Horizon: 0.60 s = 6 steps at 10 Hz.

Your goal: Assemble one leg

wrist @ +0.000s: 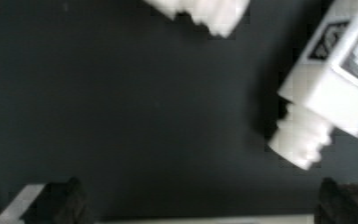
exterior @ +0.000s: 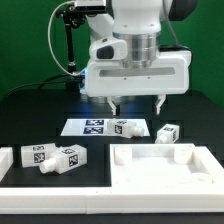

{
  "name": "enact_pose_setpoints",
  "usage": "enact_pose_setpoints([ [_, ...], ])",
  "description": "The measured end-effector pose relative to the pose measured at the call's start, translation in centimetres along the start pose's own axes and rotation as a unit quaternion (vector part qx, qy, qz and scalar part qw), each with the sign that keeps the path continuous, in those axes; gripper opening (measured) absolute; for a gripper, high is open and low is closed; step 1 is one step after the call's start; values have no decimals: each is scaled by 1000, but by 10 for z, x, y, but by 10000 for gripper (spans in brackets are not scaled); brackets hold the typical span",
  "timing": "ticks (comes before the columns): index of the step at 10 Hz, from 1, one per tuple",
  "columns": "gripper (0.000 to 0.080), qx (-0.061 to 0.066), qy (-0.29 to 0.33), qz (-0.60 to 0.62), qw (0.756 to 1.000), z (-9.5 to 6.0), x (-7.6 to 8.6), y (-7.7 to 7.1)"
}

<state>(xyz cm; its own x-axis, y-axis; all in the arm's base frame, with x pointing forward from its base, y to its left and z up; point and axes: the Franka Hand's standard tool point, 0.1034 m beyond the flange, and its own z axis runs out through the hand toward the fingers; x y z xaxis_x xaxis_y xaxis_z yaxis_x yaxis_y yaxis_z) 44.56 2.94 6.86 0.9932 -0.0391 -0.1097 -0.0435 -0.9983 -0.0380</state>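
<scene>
Several white legs with black-and-white tags lie on the black table. One leg lies beside the marker board, another lies toward the exterior view's right, and two more lie at the front left. My gripper hangs above the table in front of the middle legs, open and empty. In the wrist view one tagged leg lies with its round stub pointing toward the gripper, well clear of both dark fingertips. Nothing is between them.
The large flat white table-top piece with a raised rim lies at the front right. Another white part sits at the front left edge. A second white part shows at the far edge of the wrist view.
</scene>
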Motion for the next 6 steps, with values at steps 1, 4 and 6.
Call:
enact_pose_setpoints([
  [1, 649, 3, -2, -9, 1000, 1, -1, 11],
  [4, 649, -8, 26, -168, 985, 1, 4, 4],
  [6, 649, -8, 25, -177, 984, 3, 2, 1],
])
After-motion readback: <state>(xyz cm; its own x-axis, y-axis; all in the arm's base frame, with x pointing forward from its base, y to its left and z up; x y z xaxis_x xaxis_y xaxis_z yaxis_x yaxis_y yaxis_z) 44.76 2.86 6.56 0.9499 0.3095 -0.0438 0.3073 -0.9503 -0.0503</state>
